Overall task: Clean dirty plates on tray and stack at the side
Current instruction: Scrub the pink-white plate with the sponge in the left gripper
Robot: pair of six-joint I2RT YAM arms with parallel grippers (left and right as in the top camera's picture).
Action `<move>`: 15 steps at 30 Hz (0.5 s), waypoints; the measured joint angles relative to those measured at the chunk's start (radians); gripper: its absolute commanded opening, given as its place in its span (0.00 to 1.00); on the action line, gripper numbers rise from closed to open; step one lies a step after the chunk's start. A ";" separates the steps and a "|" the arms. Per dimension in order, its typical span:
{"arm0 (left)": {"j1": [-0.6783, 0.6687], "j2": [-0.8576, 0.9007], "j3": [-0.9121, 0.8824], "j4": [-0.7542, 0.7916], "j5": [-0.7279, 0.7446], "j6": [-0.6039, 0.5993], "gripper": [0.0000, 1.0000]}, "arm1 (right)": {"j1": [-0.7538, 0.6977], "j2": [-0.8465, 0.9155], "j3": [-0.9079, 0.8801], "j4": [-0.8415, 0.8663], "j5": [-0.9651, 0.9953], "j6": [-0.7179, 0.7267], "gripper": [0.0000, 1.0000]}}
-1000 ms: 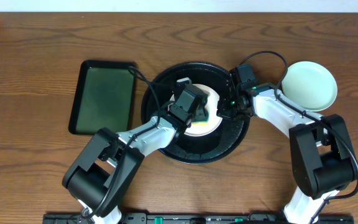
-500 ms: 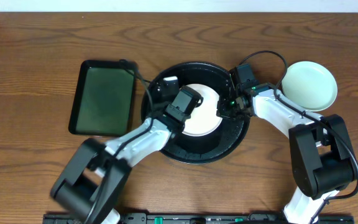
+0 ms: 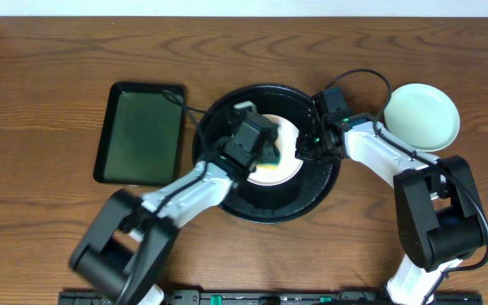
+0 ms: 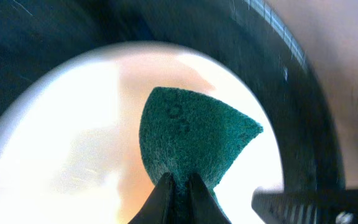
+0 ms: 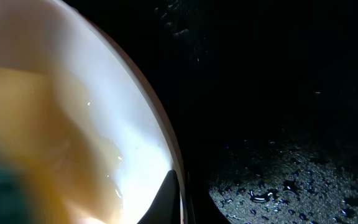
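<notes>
A white plate (image 3: 287,135) lies on the round black tray (image 3: 269,200). My left gripper (image 3: 264,149) is shut on a green sponge (image 3: 274,156) and presses it on the plate's face. In the left wrist view the sponge (image 4: 191,134) sticks out of the closed jaws (image 4: 180,186) over the plate (image 4: 67,149). My right gripper (image 3: 305,152) is shut on the plate's right rim. In the right wrist view one finger (image 5: 169,198) lies on the plate's (image 5: 79,87) edge. One mint plate (image 3: 422,116) sits on the tabletop at the right. No other plate shows.
A rectangular black tray (image 3: 140,133) with a dark green inside lies left of the round tray. Water drops speckle the round tray's floor (image 5: 278,180). The left arm's cable arcs over the tray's left rim, the right arm's over the table right of the tray.
My left gripper swung the sponge off the plate toward the tray's upper left, then back onto the plate. The right gripper and the plate stayed still.
</notes>
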 measured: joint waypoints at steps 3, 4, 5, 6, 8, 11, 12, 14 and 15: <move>-0.013 0.046 0.000 0.018 0.030 -0.010 0.07 | 0.000 0.000 0.000 -0.001 0.000 0.000 0.02; -0.011 0.047 0.000 0.018 0.034 -0.013 0.07 | 0.000 0.000 0.000 -0.002 0.000 0.000 0.02; -0.008 0.047 0.000 0.015 0.035 -0.013 0.08 | 0.000 0.000 0.000 -0.002 0.001 0.000 0.02; -0.006 0.047 0.000 0.011 0.033 -0.013 0.07 | 0.000 0.000 0.000 -0.003 0.001 0.000 0.01; -0.006 0.047 0.005 -0.005 0.010 -0.012 0.08 | 0.000 0.000 0.000 -0.003 0.001 0.000 0.02; -0.013 0.045 0.014 -0.040 -0.051 0.008 0.07 | 0.000 0.000 0.000 -0.005 0.001 -0.001 0.02; -0.015 0.042 0.015 -0.055 -0.083 0.018 0.07 | 0.000 0.000 0.001 -0.006 0.001 -0.003 0.01; -0.016 0.035 0.017 -0.093 -0.185 0.035 0.07 | 0.000 0.000 0.001 -0.006 0.001 -0.007 0.02; -0.015 0.034 0.017 -0.108 -0.238 0.044 0.07 | 0.000 0.000 0.001 -0.006 0.001 -0.008 0.02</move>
